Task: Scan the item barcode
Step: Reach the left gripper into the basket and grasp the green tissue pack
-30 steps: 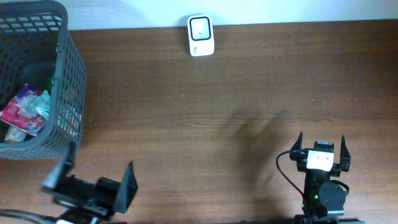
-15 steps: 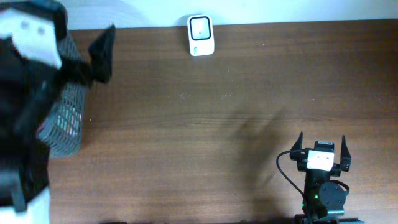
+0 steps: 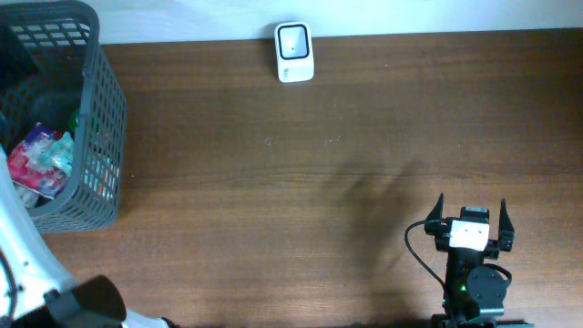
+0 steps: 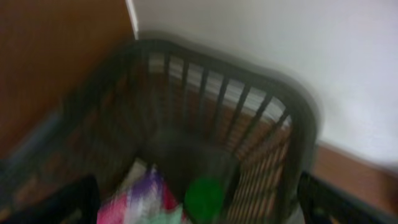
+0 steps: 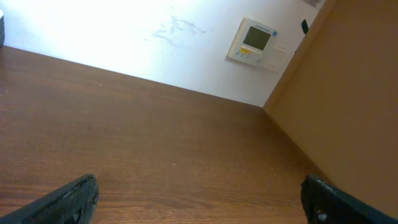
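Note:
A dark mesh basket [image 3: 100, 100] stands at the table's far left and holds a pink and purple packet [image 3: 35, 155] and something green [image 3: 75, 118]. The blurred left wrist view looks down into that basket [image 4: 298, 124], with the packet [image 4: 146, 196] and the green thing [image 4: 205, 190] at its bottom. My left gripper [image 4: 196, 202] hangs open above them, holding nothing. A white scanner [image 3: 293, 53] sits at the table's back edge. My right gripper [image 3: 470, 208] rests open and empty near the front right, also in its wrist view [image 5: 205, 200].
Only a white link of the left arm [image 3: 18, 246] and a black joint [image 3: 86, 305] show overhead at the front left. A white wall with a thermostat panel [image 5: 254, 41] lies beyond the table's far edge, and a brown partition stands along the table's right side.
The left arm has swung from the table's front left and over the basket, passing close under the overhead camera. The right arm has not moved.

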